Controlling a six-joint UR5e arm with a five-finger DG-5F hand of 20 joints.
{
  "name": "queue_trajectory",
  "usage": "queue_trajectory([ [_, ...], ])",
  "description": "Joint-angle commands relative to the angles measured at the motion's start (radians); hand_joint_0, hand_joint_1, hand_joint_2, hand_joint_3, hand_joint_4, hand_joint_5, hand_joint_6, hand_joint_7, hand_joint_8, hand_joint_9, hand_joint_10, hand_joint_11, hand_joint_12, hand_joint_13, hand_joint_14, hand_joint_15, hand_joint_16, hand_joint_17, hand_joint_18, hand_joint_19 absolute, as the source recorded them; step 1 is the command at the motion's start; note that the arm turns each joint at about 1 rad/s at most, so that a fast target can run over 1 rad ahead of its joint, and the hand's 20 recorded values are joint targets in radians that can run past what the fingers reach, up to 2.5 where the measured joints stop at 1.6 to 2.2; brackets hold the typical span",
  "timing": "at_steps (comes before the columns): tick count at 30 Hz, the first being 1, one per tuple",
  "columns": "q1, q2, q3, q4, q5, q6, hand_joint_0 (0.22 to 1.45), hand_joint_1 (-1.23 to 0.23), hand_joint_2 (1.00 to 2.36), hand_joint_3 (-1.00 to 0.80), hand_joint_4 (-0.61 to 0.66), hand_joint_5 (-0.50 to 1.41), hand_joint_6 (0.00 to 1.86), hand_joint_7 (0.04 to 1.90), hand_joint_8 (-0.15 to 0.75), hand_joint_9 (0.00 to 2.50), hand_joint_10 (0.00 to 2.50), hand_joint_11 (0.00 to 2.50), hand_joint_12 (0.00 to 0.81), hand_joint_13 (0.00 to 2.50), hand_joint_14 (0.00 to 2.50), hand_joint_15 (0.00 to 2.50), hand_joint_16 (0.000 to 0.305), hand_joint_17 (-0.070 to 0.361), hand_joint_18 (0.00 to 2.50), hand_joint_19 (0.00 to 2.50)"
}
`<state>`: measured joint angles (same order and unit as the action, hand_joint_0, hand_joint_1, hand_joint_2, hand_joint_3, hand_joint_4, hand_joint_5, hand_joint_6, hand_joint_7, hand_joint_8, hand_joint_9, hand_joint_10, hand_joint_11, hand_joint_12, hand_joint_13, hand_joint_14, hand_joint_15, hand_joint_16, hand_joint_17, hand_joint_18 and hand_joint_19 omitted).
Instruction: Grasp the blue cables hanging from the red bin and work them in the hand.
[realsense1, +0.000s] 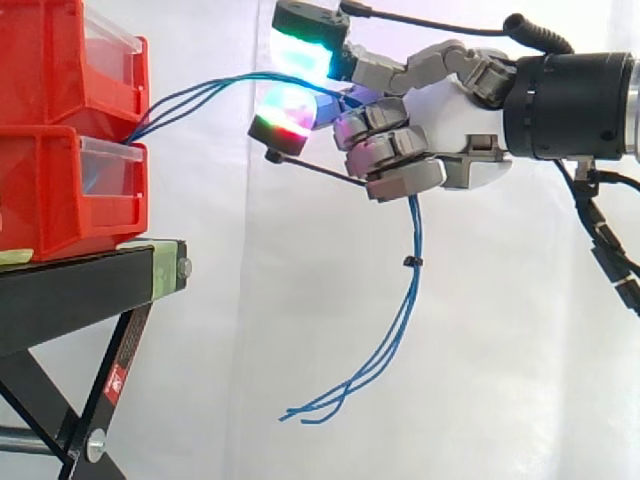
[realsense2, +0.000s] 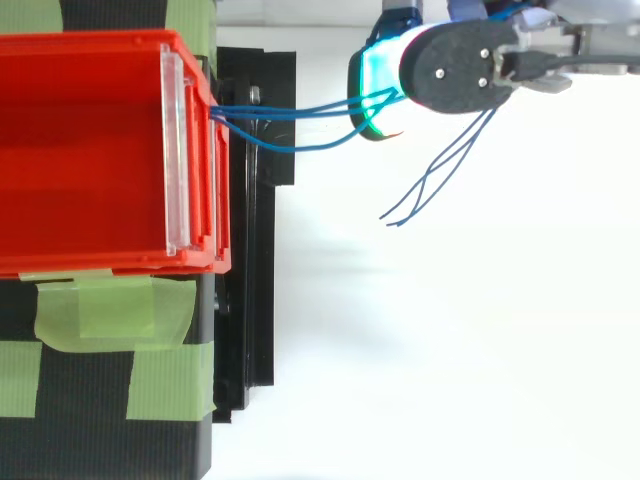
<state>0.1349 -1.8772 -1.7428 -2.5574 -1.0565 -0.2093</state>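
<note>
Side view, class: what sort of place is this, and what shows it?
Probably a robotics lab test rig: red bins stacked on a black stand, a plain white curtain behind, and a robot hand holding blue cables that run from the bins.

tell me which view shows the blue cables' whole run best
The side view: the blue cables run from between the red bins, through the curled hand, and hang to their loose ends. The top view shows the bin-to-hand stretch, with the hanging part foreshortened.

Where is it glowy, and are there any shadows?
Side view: the hand's pads glow green, cyan and red before a bright white curtain. Top view: a pad glows cyan over the cables; only faint shadow beside the stand.
</note>
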Motion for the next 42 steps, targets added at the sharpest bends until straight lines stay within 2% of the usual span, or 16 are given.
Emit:
queue_trajectory([
  [1,-0.004,0.001,0.002,-0.003,-0.016,-0.009,0.9,-0.55,1.01,-0.64,0.23,0.41,0.33,1.28,0.407,0.71,2.5,2.5,0.453,0.99,2.5,1.62,0.051,0.114,1.61,1.71],
  [6,-0.009,0.001,0.002,-0.003,-0.025,-0.009,0.9,-0.55,1.02,-0.5,0.23,0.39,0.23,1.32,0.415,0.68,2.5,2.5,0.453,0.96,2.5,1.64,0.052,0.117,1.57,1.69],
  [8,-0.009,0.0,0.002,-0.003,-0.036,-0.009,0.9,-0.59,1.01,-0.43,0.26,0.38,0.24,1.29,0.435,0.59,2.5,2.5,0.481,0.95,2.5,1.58,0.06,0.136,1.55,1.5],
  [11,-0.009,0.001,0.002,-0.003,-0.045,-0.012,0.87,-0.67,1.03,-0.23,0.32,0.25,0.4,1.16,0.472,0.36,2.5,2.5,0.526,0.85,2.5,1.47,0.077,0.174,1.48,1.15],
  [13,-0.009,0.001,0.002,-0.004,-0.051,-0.013,0.85,-0.67,1.0,-0.39,0.32,0.23,0.41,1.17,0.472,0.32,2.5,2.5,0.524,0.82,2.5,1.49,0.075,0.168,1.46,1.22],
  [16,-0.011,0.001,0.002,-0.004,-0.063,-0.013,0.8,-0.65,1.01,-0.69,0.27,0.21,0.34,1.25,0.433,0.27,2.5,2.5,0.479,0.73,2.5,1.57,0.054,0.122,1.42,1.66],
  [20,-0.012,0.001,0.002,-0.004,-0.077,-0.018,0.78,-0.64,1.01,-0.83,0.28,0.2,0.42,1.21,0.432,0.28,2.5,2.5,0.479,0.74,2.5,1.53,0.055,0.123,1.43,1.65],
  [23,-0.012,0.001,0.002,-0.004,-0.082,-0.022,0.83,-0.68,1.01,-0.77,0.28,0.19,0.5,1.18,0.433,0.29,2.5,2.5,0.469,0.74,2.5,1.56,0.052,0.118,1.44,1.71],
  [27,-0.012,0.001,0.002,-0.004,-0.089,-0.032,0.92,-0.69,1.02,-0.44,0.27,0.18,0.56,1.15,0.419,0.32,2.5,2.5,0.458,0.76,2.5,1.54,0.052,0.116,1.46,1.72],
  [30,-0.012,0.001,0.002,-0.004,-0.092,-0.035,0.92,-0.67,1.02,-0.35,0.28,0.18,0.58,1.13,0.423,0.33,2.5,2.5,0.466,0.78,2.5,1.53,0.053,0.12,1.47,1.68],
  [32,-0.012,0.001,0.002,-0.004,-0.092,-0.035,0.85,-0.63,1.01,-0.61,0.28,0.18,0.56,1.15,0.425,0.34,2.5,2.5,0.465,0.77,2.5,1.55,0.051,0.115,1.46,1.73],
  [34,-0.012,0.001,0.002,-0.004,-0.092,-0.035,0.78,-0.6,1.01,-0.85,0.29,0.2,0.53,1.17,0.438,0.36,2.5,2.5,0.47,0.79,2.5,1.55,0.055,0.123,1.45,1.62],
  [36,-0.012,0.001,0.002,-0.006,-0.092,-0.036,0.76,-0.57,1.0,-0.95,0.3,0.2,0.53,1.17,0.435,0.37,2.5,2.5,0.474,0.8,2.5,1.54,0.057,0.128,1.46,1.57],
  [40,-0.012,0.001,0.002,-0.006,-0.089,-0.038,0.77,-0.56,1.0,-1.0,0.3,0.22,0.55,1.16,0.438,0.42,2.5,2.5,0.469,0.82,2.5,1.51,0.056,0.126,1.49,1.56],
  [41,-0.012,0.001,0.002,-0.006,-0.088,-0.041,0.79,-0.56,1.0,-0.97,0.29,0.23,0.56,1.16,0.436,0.43,2.5,2.5,0.467,0.82,2.5,1.52,0.055,0.124,1.5,1.6],
  [42,-0.012,0.0,0.002,-0.006,-0.086,-0.044,0.86,-0.58,1.01,-0.83,0.28,0.25,0.55,1.17,0.431,0.47,2.5,2.5,0.456,0.83,2.5,1.54,0.052,0.116,1.53,1.66],
])
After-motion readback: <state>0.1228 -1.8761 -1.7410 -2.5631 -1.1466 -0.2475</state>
